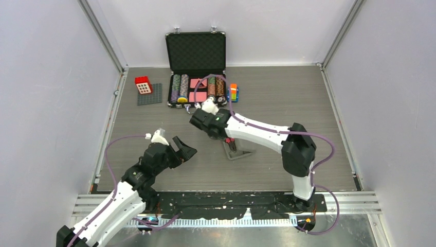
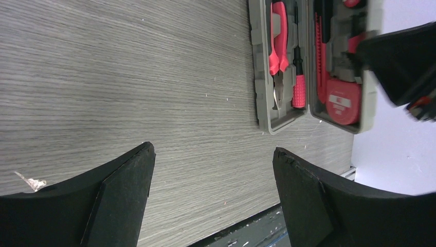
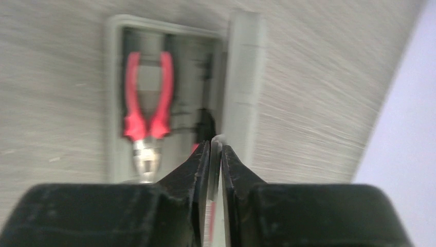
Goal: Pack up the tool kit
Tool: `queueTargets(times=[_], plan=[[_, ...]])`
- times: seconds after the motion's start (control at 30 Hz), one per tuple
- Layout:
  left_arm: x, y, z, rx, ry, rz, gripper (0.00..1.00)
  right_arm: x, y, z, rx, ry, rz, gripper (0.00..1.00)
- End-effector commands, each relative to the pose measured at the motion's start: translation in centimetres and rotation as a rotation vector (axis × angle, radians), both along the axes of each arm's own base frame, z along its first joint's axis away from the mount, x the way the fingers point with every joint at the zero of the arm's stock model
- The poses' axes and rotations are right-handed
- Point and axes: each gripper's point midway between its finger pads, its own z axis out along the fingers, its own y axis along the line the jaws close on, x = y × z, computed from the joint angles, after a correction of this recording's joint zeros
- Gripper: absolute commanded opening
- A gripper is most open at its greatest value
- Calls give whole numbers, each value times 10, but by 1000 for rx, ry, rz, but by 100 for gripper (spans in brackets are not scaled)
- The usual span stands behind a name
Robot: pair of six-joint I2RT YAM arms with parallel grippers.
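The grey tool kit case [image 1: 239,151] lies mid-table under my right arm, its lid half raised. The left wrist view shows it open [image 2: 265,103], with red-handled pliers [image 2: 277,41], a screwdriver [image 2: 298,85], a knife [image 2: 321,51] and a red tape measure [image 2: 342,100] in their slots. My right gripper [image 1: 230,141] is shut on the thin grey edge of the lid [image 3: 244,87]; its fingertips [image 3: 216,146] pinch that edge, with the pliers [image 3: 146,110] to their left. My left gripper [image 1: 186,147] is open and empty [image 2: 213,154], to the left of the case.
A black metal-edged case with poker chips [image 1: 196,72] stands open at the back. A red brick [image 1: 143,84] sits on a grey baseplate [image 1: 153,98] at the back left. A stack of coloured blocks [image 1: 233,92] stands right of the black case. The table's near edge [image 2: 247,226] lies below my left fingers.
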Motion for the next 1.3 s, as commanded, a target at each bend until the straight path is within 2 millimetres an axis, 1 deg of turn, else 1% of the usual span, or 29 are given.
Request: queueTargets(times=[0.0, 0.03, 0.07, 0.1, 0.13, 0.17, 0.2, 0.23, 0.27, 0.3, 0.33, 0.37, 0.4, 0.43, 0.47, 0.53, 0.57, 0.6, 0.63, 0.67, 0.7, 0.8, 0.83, 0.87, 0.93, 1.03, 1.1, 1.23, 1.27], plan=[[-2, 6, 0, -13, -17, 33, 84, -24, 50, -11, 189, 92, 50, 34], [-3, 6, -1, -17, -18, 33, 84, -28, 63, -13, 250, 118, 73, 40], [-4, 7, -1, -22, -19, 34, 84, -33, 67, -14, 277, 138, 89, 43], [-5, 7, -1, -29, -19, 37, 84, -37, 80, -12, 342, 166, 122, 48], [-6, 7, -2, -35, -20, 36, 84, -41, 83, -9, 372, 176, 138, 51], [-6, 6, -2, -41, -21, 36, 84, -46, 90, -9, 411, 198, 164, 57], [-6, 6, -2, -45, -21, 37, 84, -48, 92, 0, 438, 195, 183, 60], [-6, 6, -2, -48, -21, 37, 84, -49, 94, 1, 453, 194, 191, 65], [-6, 5, -1, -54, -21, 36, 84, -48, 92, 9, 462, 176, 200, 68], [-6, 5, -1, -57, -22, 36, 84, -44, 85, 8, 444, 156, 188, 73], [-5, 4, 0, -58, -22, 34, 84, -41, 79, 13, 437, 133, 184, 75], [-4, 3, 0, -59, -20, 31, 84, -34, 67, 12, 412, 103, 155, 80], [-3, 1, 2, -61, -19, 28, 84, -24, 55, 10, 389, 81, 121, 81], [-3, 0, 1, -59, -10, 23, 84, -22, 47, 5, 369, 79, 104, 82], [-2, -2, 4, -59, -9, 19, 84, -14, 38, 3, 348, 65, 80, 85], [1, -4, 5, -55, -5, 17, 84, -6, 27, -5, 310, 60, 59, 89], [-1, -8, 5, -62, 5, -6, 84, -3, 26, -11, 293, 65, 56, 91], [-1, -9, 5, -62, 7, -10, 84, 1, 24, -13, 281, 64, 55, 97], [-1, -9, 5, -61, 9, -13, 84, 3, 26, -19, 269, 69, 55, 98], [-1, -10, 4, -59, 12, -14, 84, 7, 27, -20, 268, 66, 54, 97], [0, -10, 4, -57, 14, -15, 84, 8, 28, -28, 253, 76, 51, 96], [0, -10, 4, -54, 16, -16, 84, 17, 25, -44, 208, 78, 28, 95], [0, -10, 3, -53, 16, -17, 84, 17, 23, -54, 181, 92, 20, 95], [0, -10, 3, -52, 17, -17, 84, 19, 23, -58, 174, 99, 18, 95], [1, -10, 2, -49, 16, -17, 84, 18, 21, -75, 151, 132, 12, 95], [1, -10, 1, -46, 18, -18, 84, 17, 19, -89, 140, 159, -1, 95], [1, -11, 0, -45, 19, -21, 84, 16, 15, -100, 114, 172, -13, 95], [2, -12, 0, -48, 19, -26, 84, 10, -2, -123, 22, 196, -50, 96], [2, -13, 0, -49, 20, -28, 84, 7, -7, -133, -3, 212, -56, 97]])
